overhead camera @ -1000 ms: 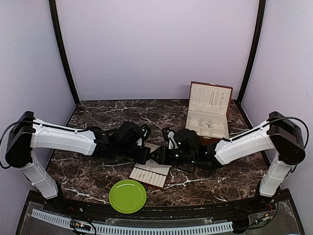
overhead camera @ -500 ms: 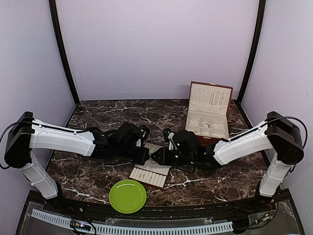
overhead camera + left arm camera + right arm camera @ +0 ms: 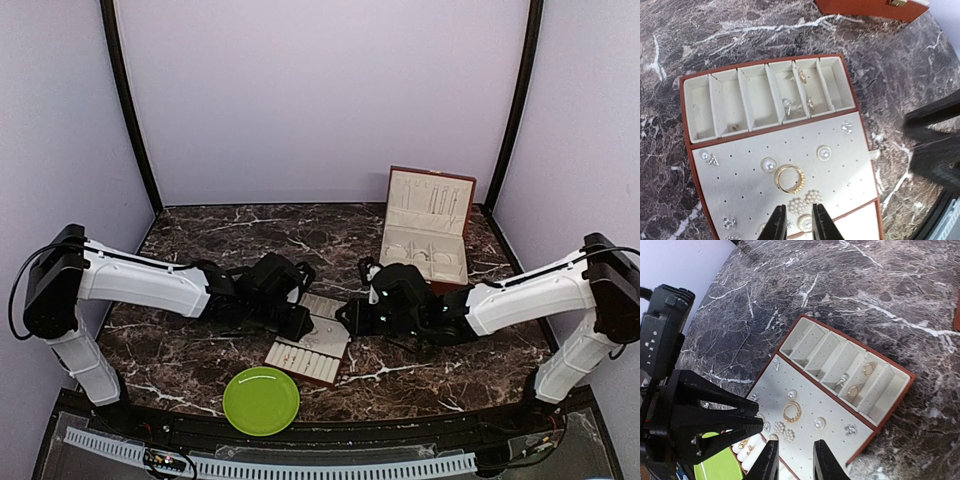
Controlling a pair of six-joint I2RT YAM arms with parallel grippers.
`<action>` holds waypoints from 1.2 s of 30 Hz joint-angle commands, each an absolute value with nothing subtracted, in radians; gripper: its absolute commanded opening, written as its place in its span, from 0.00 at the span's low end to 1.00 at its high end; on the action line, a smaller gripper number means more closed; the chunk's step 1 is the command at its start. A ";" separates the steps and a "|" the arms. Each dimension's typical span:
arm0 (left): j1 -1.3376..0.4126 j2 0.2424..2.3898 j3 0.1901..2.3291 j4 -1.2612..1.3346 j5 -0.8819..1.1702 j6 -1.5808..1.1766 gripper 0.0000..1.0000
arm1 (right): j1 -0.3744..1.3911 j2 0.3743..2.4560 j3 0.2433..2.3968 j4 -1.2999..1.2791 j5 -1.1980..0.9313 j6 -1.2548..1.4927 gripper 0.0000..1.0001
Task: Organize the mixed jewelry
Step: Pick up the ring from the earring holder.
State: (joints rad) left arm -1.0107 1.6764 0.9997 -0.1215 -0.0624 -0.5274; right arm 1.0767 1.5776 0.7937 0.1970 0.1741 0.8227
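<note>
High rear overview; 2 close wrist views share tray [image 3: 840, 170].

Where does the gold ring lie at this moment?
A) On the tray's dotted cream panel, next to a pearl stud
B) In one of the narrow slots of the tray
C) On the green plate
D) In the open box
A: the gold ring lies flat on the dotted cream panel of the tray, right beside a pearl stud and below the row of slots.
</note>
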 commanded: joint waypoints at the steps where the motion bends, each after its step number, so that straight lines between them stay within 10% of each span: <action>1: -1.007 1.708 1.050 -0.172 -0.078 -0.479 0.21 | 1.058 1.489 0.723 0.176 0.231 0.811 0.26; 36: -1.010 1.881 1.171 -0.297 -0.155 -0.424 0.09 | 1.040 1.437 0.613 0.241 0.213 0.847 0.27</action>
